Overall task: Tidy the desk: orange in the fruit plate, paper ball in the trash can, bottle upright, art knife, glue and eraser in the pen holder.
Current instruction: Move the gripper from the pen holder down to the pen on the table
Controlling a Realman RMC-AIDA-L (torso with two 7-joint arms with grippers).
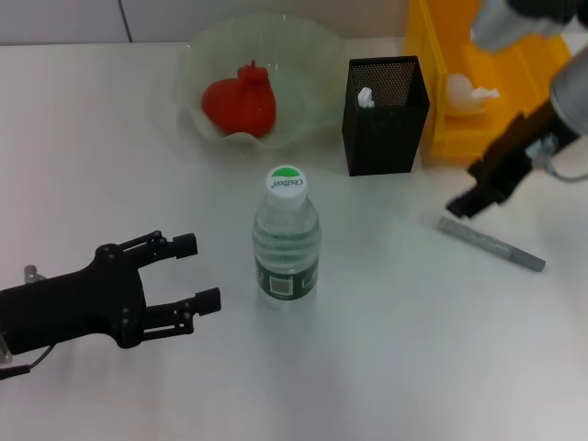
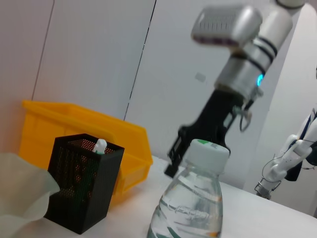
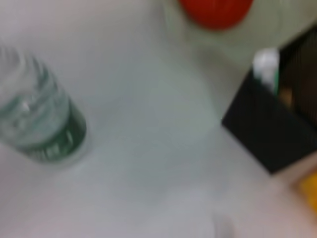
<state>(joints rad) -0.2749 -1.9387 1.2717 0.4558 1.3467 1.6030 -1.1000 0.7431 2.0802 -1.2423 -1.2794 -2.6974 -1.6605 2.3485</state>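
The water bottle stands upright mid-table, green cap on top; it also shows in the left wrist view and the right wrist view. The red-orange fruit lies in the pale wavy fruit plate. The black mesh pen holder holds a white-capped glue stick. A grey art knife lies on the table at the right. My right gripper hovers over the knife's left end. My left gripper is open and empty, left of the bottle. A white paper ball lies in the yellow bin. No eraser shows.
The yellow bin stands at the back right, right beside the pen holder. The right arm reaches down behind the bottle in the left wrist view. Bare white table lies in front of the bottle and the knife.
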